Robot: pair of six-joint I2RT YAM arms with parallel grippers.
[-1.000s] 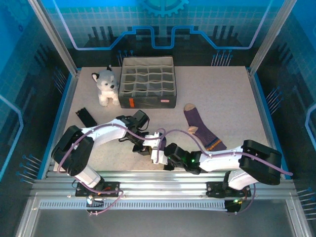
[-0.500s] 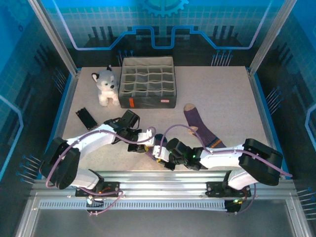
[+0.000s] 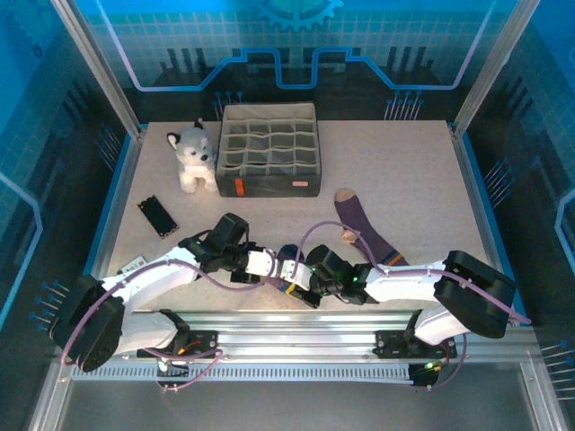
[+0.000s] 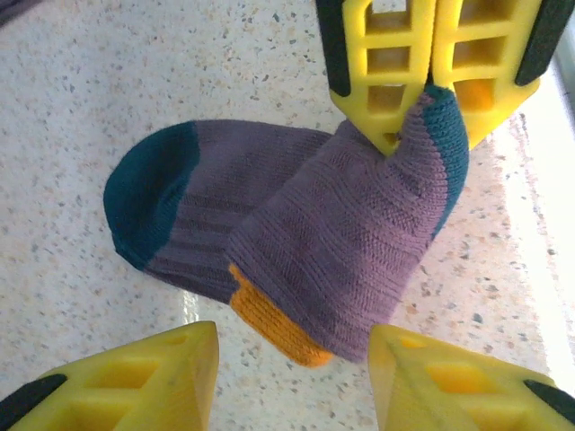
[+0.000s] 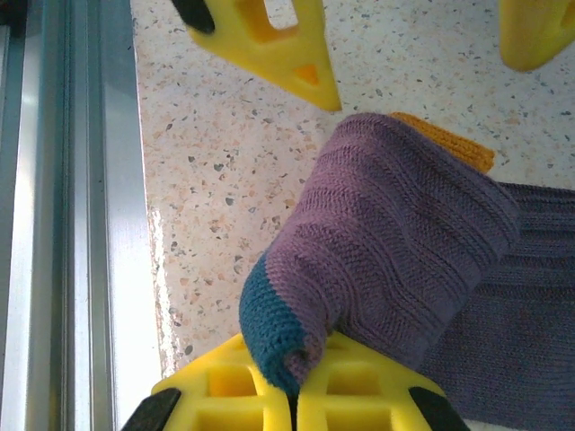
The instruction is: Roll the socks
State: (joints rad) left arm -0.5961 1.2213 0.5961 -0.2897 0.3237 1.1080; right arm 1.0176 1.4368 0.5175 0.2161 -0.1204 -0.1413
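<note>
The left tool (image 4: 292, 346), spread wide, has drawn back a little from the right tool (image 5: 292, 384) clamping the folded navy-toed sock (image 4: 332, 233), so rolling looks begun.

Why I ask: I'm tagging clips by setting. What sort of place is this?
Probably a robotics lab cell: an aluminium frame with blue panels encloses a speckled table holding a plush husky and organizer.

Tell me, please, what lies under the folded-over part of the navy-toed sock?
Under the navy-toed sock's flap, which the right gripper pinches, its own lower layer and an orange cuff edge stick out; the rest beneath is covered.
</note>
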